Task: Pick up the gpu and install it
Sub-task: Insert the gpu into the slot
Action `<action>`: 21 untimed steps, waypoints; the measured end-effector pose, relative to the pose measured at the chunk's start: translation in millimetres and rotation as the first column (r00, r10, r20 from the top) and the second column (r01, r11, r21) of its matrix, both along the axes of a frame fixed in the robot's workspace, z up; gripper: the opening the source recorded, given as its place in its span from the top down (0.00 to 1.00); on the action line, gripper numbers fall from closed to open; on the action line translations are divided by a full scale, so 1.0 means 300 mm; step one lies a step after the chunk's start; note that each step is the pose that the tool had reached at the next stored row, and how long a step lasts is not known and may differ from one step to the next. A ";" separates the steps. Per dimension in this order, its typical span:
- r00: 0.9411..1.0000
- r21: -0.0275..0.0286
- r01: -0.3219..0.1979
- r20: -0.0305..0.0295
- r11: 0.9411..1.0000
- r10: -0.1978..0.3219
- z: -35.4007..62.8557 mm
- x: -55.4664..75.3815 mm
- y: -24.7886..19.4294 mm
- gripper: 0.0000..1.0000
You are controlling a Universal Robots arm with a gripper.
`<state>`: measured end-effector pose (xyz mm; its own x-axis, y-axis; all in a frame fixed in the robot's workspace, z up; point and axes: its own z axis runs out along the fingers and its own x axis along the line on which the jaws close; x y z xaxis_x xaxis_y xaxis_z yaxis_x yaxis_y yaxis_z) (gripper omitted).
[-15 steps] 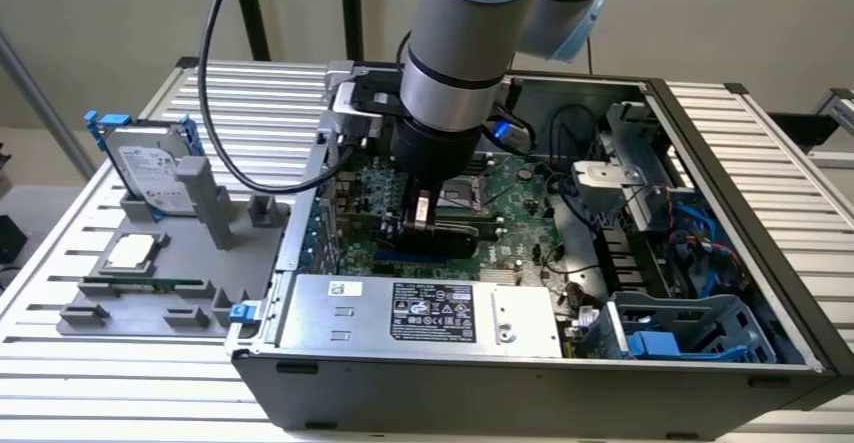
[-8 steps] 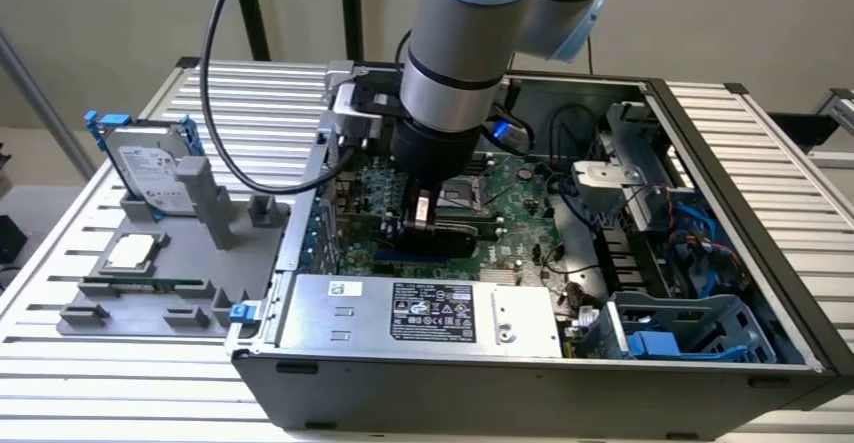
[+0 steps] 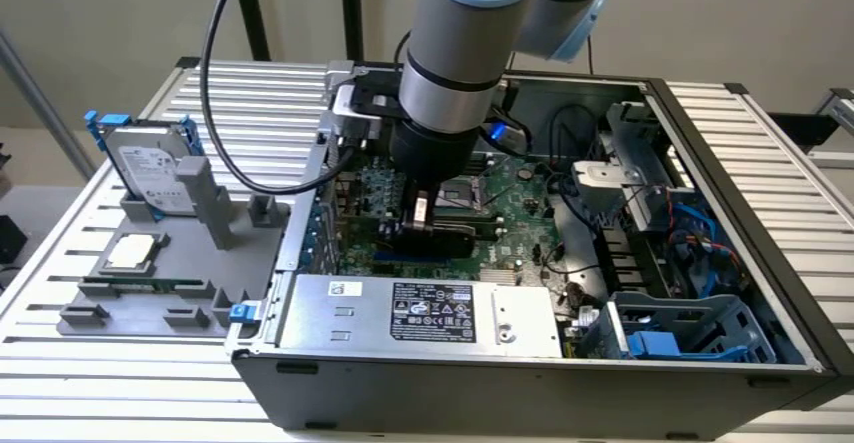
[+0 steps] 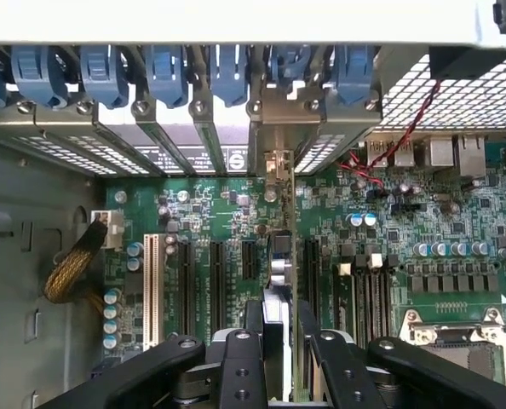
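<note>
The gpu shows edge-on in the wrist view as a thin card standing upright over the green motherboard. Its silver end bracket sits at the rear slot openings, among the blue slot clips. My gripper is shut on the card's near end, one black finger on each side. In the exterior view my gripper is low inside the open computer case, over the expansion slots, with the gpu dark beneath it. I cannot tell whether the card is seated in its slot.
A silver hard drive with a blue frame stands on a grey fixture outside the case. A square CPU chip and a memory stick lie there too. Inside are the power supply, CPU socket, cables and a blue drive cage.
</note>
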<state>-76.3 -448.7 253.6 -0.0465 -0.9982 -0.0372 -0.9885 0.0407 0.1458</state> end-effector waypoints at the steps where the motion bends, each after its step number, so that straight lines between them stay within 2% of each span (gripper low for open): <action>1: 1.000 0.000 0.000 -0.001 1.000 0.000 -0.001 0.000 0.001 1.00; 9: 1.000 -0.002 0.000 -0.013 1.000 0.000 -0.001 0.000 0.002 1.00; 21: 1.000 -0.002 0.000 -0.016 1.000 0.000 -0.010 0.001 0.002 1.00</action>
<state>-76.0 -448.1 250.6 -0.0472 -0.9983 -0.0344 -0.9861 0.0410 0.1612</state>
